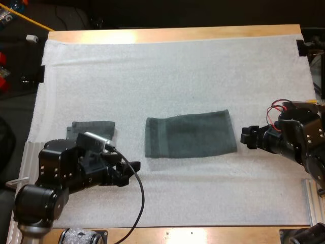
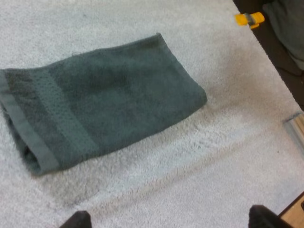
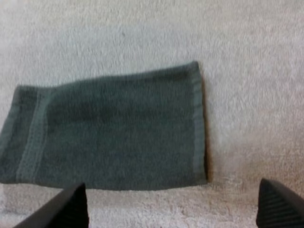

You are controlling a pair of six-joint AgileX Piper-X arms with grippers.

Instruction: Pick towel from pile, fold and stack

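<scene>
a folded towel [image 1: 189, 134] lies flat on the white mat [image 1: 177, 71]. the left claw [image 1: 131, 172] and right claw [image 1: 247, 137] flank it, both spread wide and empty. a second towel [image 1: 94, 127] lies by the left arm.

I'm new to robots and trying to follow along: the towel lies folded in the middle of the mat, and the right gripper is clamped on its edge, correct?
Not quite. The folded towel does lie in the middle of the white mat, but the right gripper is not clamped on it. The right wrist view shows its fingers standing apart, clear of the towel's edge.
</scene>
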